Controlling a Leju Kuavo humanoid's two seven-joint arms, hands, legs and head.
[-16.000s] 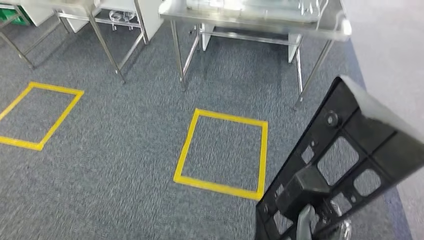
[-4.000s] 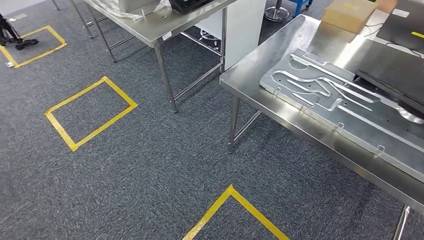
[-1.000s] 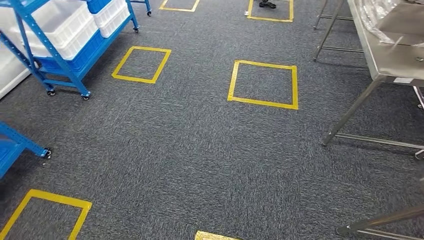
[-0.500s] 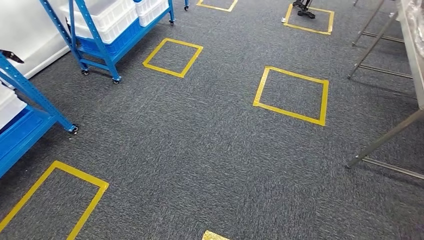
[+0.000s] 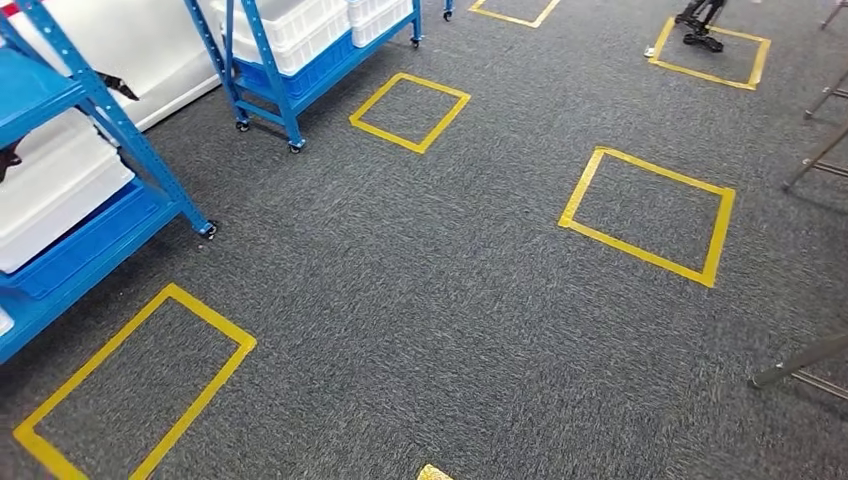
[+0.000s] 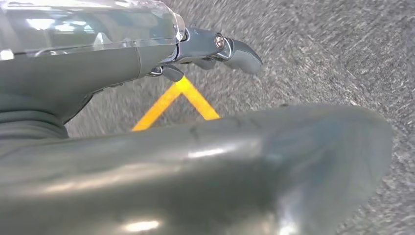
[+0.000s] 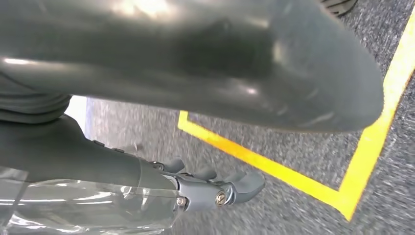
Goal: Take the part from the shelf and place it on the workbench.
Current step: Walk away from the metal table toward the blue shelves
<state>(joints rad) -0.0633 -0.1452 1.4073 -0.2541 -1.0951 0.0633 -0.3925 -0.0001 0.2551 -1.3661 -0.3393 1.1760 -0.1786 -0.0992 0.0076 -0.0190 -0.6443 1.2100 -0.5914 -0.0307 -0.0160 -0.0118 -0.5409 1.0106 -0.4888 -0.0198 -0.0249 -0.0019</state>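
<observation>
In the head view a blue shelf (image 5: 112, 128) stands at the left with a white bin (image 5: 52, 192) on its lower level. A small dark piece (image 5: 118, 87) sticks out past its post; I cannot tell what it is. My left hand (image 6: 122, 156) hangs over grey carpet, its fingers (image 6: 235, 49) stretched out and apart from the thumb, holding nothing. My right hand (image 7: 147, 58) hangs the same way, fingers (image 7: 237, 188) extended and empty. A metal leg of a workbench (image 5: 800, 362) enters at the right edge.
A second blue shelf (image 5: 268, 72) with white bins (image 5: 290, 25) stands further back on castors. Yellow tape squares (image 5: 648, 215) mark the grey carpet, one by the near shelf (image 5: 135, 385). A dark stand (image 5: 698, 18) sits in a far square.
The camera has swung left: the shelves have come in closer at the left and the workbench has slid off to the right. The black part my right hand held long ago is gone from it.
</observation>
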